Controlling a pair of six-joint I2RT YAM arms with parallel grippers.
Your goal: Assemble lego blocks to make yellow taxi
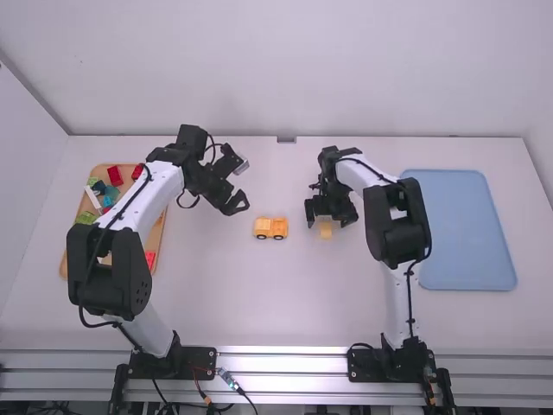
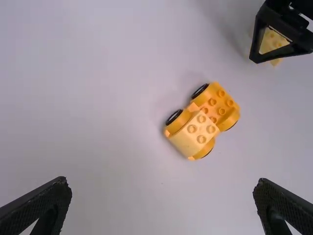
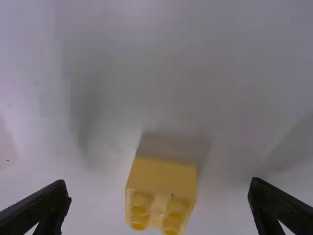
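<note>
In the high view, the wheeled base (image 1: pixel 270 227) of the taxi stood upright on the table, between the two grippers, and a loose yellow block (image 1: pixel 326 230) lay by the right gripper (image 1: pixel 328 220). The left gripper (image 1: pixel 237 206) hung near the base, off to the side of the wooden tray (image 1: pixel 159 232) of spare bricks; a blue tray (image 1: pixel 467 233) lay beyond the right arm. In the left wrist view, its fingers were spread wide with nothing held, and the base carried a paler block (image 2: pixel 195 134) on one end, with bare studs (image 2: pixel 220 105) on the other. In the right wrist view, the fingers stood well apart on either side of the loose block, touching neither face — an empty grip, just opened to let the block go. The step in hand seemed to be fetching that block for the body. Next, the right gripper would need to close squarely again, lift, and press it onto the studs — perhaps with the left steadying the base. No lettering could be made out on the blocks.
</note>
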